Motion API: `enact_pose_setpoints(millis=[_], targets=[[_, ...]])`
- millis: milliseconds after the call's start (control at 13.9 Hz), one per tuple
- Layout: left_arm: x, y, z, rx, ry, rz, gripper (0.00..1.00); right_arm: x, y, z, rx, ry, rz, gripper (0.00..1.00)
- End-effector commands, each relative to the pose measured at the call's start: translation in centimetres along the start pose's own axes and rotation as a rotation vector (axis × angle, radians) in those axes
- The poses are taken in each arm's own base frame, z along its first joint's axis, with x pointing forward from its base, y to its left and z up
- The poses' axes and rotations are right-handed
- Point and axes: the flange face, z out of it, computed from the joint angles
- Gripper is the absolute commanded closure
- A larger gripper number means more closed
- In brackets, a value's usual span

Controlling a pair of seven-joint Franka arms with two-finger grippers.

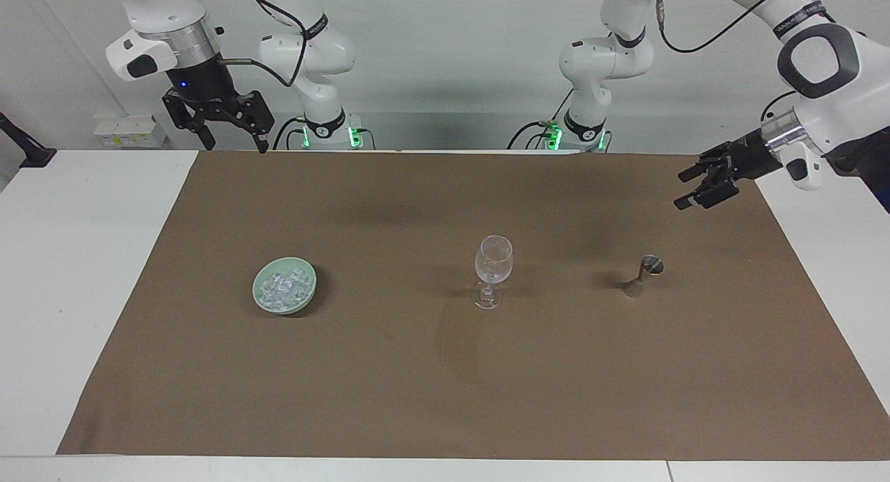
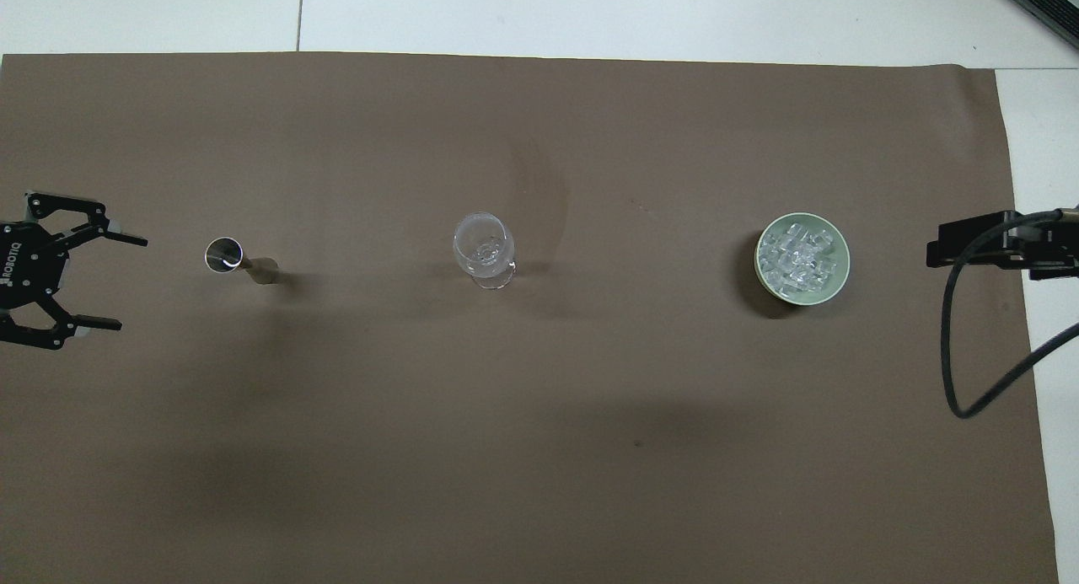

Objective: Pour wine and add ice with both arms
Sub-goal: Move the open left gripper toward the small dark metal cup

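Overhead view shows the left hand (image 2: pixel 126 282) about midway between front and back, raised over the brown mat (image 2: pixel 539 449) at the left arm's end of the surface (image 1: pixel 69 273), its two fingers spread wide apart and pointing toward the small metal measuring cup (image 2: pixel 224 254); it holds nothing. The right hand (image 1: pixel 233 147) hangs in the air over the mat's short edge, at the right arm's end, fingers also spread apart and empty.

Three things stand in a row across the mat, well apart from each other. The measuring cup (image 1: pixel 651 265) is toward the left arm's end, upright on its narrow stem. A wine glass (image 1: pixel 493 259) stands upright in the middle. Toward the right arm's end sits a pale green bowl (image 1: pixel 304 291), and the ice (image 1: pixel 282 287) lies heaped inside it.
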Motion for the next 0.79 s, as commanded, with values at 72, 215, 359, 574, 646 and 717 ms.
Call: enact_pose_setpoints(millis=[72,215,359,574,646,717], targets=[[5.2,-0.6,0.8,-0.084,-0.069,-0.136,0.0,0.1,0.4,0.0,0.015,-0.011,-0.013,0.0],[8.0,-1.0,1.6,-0.134,-0.123,-0.198,0.0,0.0,0.4,0.0,0.015,-0.012,-0.013,0.0],[9.2,-1.4,2.9,-0.177,-0.141,-0.256,0.0,0.0,0.4,0.0,0.015,-0.012,-0.013,0.0],[11.4,-2.2,5.6,-0.202,-0.191,-0.327,0.0,0.1,0.3,0.0,0.017,-0.011,-0.013,0.0],[12.5,-2.5,6.1,-0.221,-0.217,-0.353,0.0,0.0,0.3,0.0,0.017,-0.012,-0.013,0.0],[13.7,-2.8,6.9,-0.227,-0.234,-0.38,0.0,0.1,0.3,0.0,0.017,-0.011,-0.013,0.0]])
